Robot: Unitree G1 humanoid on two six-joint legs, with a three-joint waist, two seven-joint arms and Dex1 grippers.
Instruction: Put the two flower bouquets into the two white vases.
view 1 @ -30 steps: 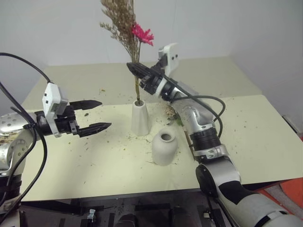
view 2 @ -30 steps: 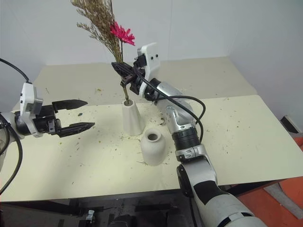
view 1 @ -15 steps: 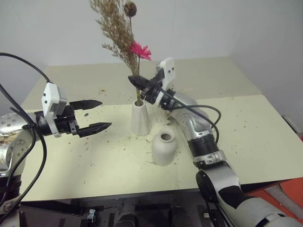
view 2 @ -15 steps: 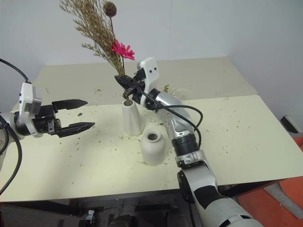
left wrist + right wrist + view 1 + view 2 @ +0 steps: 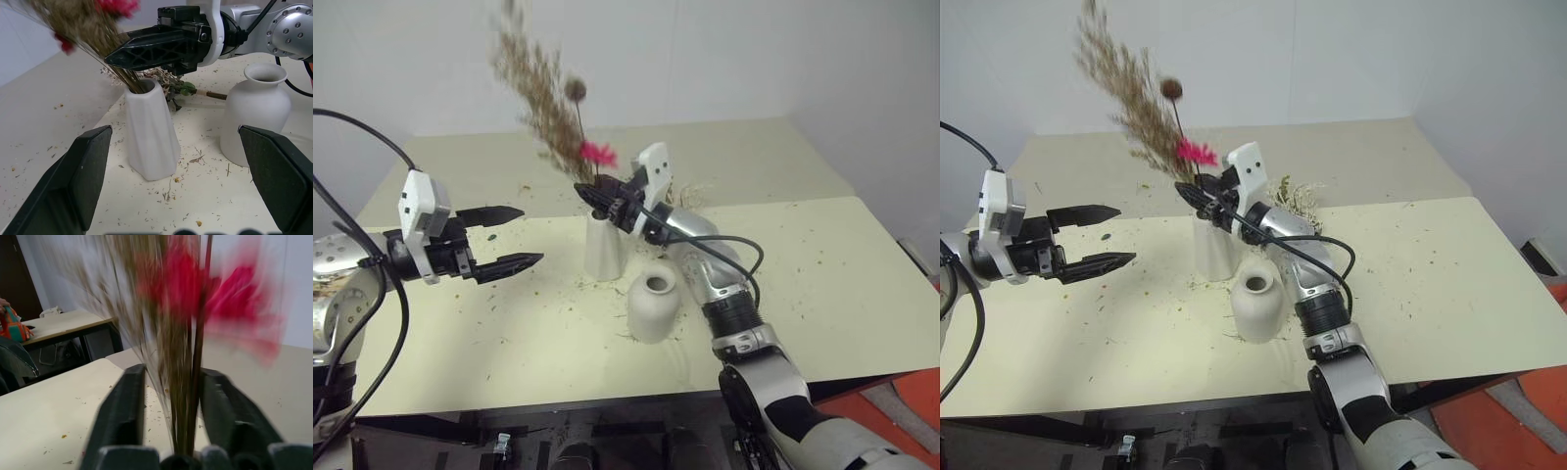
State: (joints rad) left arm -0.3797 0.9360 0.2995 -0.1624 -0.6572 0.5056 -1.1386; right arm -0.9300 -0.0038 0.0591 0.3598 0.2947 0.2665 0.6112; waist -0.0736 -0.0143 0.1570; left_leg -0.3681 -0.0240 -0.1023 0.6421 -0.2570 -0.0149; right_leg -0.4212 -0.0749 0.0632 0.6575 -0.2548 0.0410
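The tan grass bouquet (image 5: 544, 100) with its pink daisy (image 5: 598, 154) stands with its stems in the tall slim white vase (image 5: 604, 251) and leans to the left. My right gripper (image 5: 584, 192) sits just above the vase mouth. It is open, and the stems (image 5: 188, 396) pass loosely between its fingers. The squat white vase (image 5: 653, 305) stands in front and to the right, with nothing in it. The cream-white bouquet (image 5: 1295, 199) lies on the table behind my right arm. My left gripper (image 5: 530, 235) hovers open to the left of the tall vase, holding nothing.
Bits of dried plant are scattered over the pale yellow table (image 5: 842, 284). A second table (image 5: 754, 157) adjoins it at the back. The table's front edge runs well in front of both vases.
My right gripper came down with the grass bouquet, whose stems sank into the tall vase. Its fingers then parted, and the bouquet tipped to the left. The left arm stayed still.
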